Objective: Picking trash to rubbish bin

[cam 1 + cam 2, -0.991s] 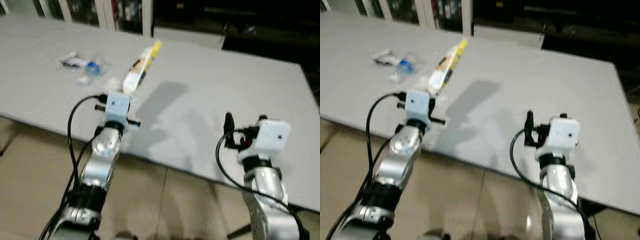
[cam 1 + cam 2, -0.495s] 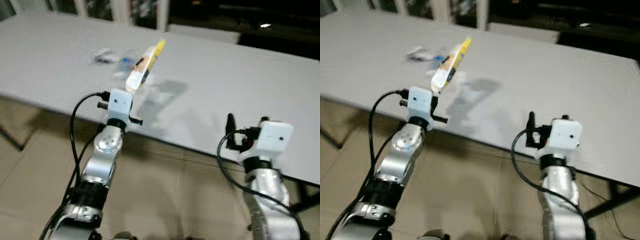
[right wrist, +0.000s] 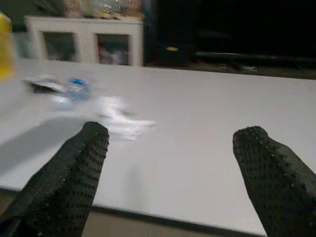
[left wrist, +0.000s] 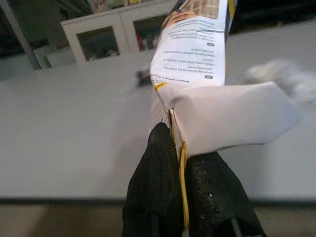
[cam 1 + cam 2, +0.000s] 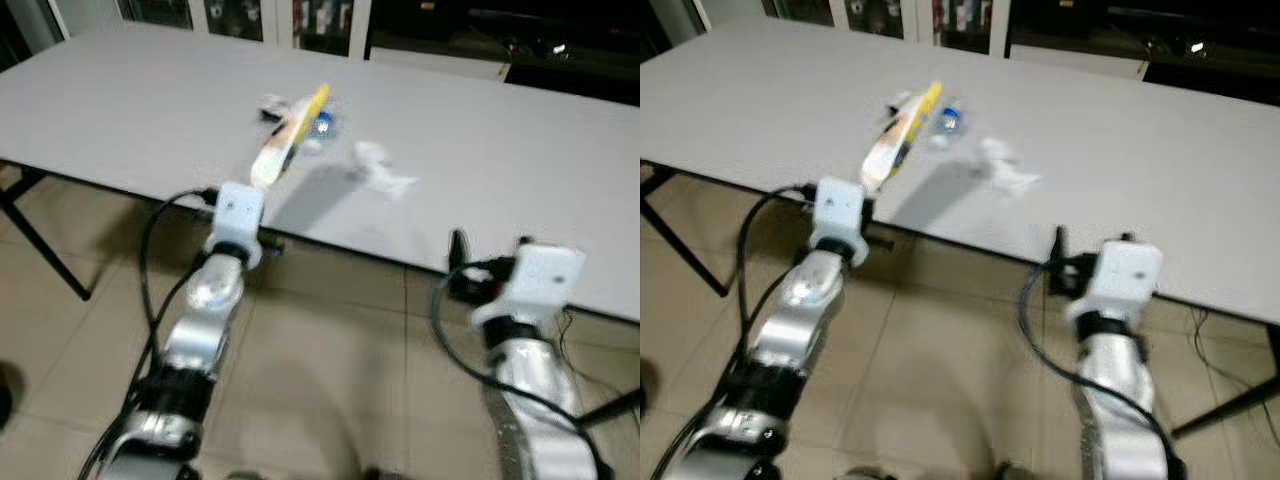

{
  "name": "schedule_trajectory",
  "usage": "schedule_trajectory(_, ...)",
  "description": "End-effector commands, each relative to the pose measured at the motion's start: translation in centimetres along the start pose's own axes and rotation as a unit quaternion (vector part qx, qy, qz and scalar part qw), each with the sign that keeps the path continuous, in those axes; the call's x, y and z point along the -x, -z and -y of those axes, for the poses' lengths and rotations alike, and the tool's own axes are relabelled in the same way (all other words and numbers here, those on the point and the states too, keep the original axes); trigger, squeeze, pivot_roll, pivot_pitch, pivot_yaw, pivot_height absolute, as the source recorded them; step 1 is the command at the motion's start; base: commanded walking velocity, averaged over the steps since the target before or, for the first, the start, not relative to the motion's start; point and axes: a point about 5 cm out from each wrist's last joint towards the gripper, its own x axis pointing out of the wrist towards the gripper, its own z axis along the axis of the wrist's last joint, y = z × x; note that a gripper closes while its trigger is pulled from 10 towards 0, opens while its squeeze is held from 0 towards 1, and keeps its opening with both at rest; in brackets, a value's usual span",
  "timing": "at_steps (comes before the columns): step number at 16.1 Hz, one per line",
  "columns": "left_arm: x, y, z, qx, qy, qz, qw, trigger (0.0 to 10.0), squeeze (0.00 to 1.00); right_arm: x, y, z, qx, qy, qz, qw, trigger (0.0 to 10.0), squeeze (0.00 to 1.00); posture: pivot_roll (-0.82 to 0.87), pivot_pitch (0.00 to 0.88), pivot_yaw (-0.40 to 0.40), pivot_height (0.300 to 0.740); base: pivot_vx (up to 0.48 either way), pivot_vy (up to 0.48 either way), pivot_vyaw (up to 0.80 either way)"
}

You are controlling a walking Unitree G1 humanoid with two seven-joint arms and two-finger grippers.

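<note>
My left gripper (image 4: 178,163) is shut on a white and yellow power bank box, which sticks up from its fingers (image 4: 158,168) in front of the table's near edge. More trash lies on the grey table (image 5: 120,110): a crumpled white tissue (image 5: 378,170), a small blue-capped clear piece (image 5: 322,124) and a flat wrapper (image 5: 270,104). The right gripper (image 3: 170,168) is open and holds nothing, held low before the table edge with the tissue (image 3: 121,118) ahead of it.
The table has black legs (image 5: 45,250) at its left end. Beige floor tiles (image 5: 330,380) spread under both arms. White cabinets with glass doors (image 3: 84,42) and dark furniture stand behind the table.
The camera has pulled back from the table and swung left, so the table now sits further off. The left gripper still holds the box; a crumpled tissue has come into view.
</note>
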Motion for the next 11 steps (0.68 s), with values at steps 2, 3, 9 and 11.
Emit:
schedule_trajectory(2,-0.23,-0.52,0.69,0.006,0.01,0.007,1.0,10.0,0.0,0.14,0.0,0.87,0.011,0.015,-0.002,1.0,10.0,0.0,0.11,0.113,-0.024,0.74,0.0,0.48,-0.8)
schedule_trajectory(3,-0.27,-0.55,0.77,0.007,0.011,0.007,1.0,10.0,0.0,0.16,-0.02,0.88,0.011,0.015,-0.002,1.0,10.0,0.0,0.11,0.115,-0.025,0.74,0.0,0.48,-0.73)
schedule_trajectory(9,-0.26,-0.74,0.98,0.009,0.021,0.017,1.0,10.0,0.0,0.19,-0.06,0.89,0.013,0.016,-0.001,1.0,10.0,0.0,0.11,0.118,-0.026,0.74,0.0,0.4,-0.21)
schedule_trajectory(11,-0.39,-1.24,1.47,0.019,0.037,0.032,0.999,10.0,0.0,0.19,-0.09,0.9,0.014,0.016,-0.001,1.0,10.0,0.0,0.11,0.118,-0.026,0.74,0.0,0.0,0.0)
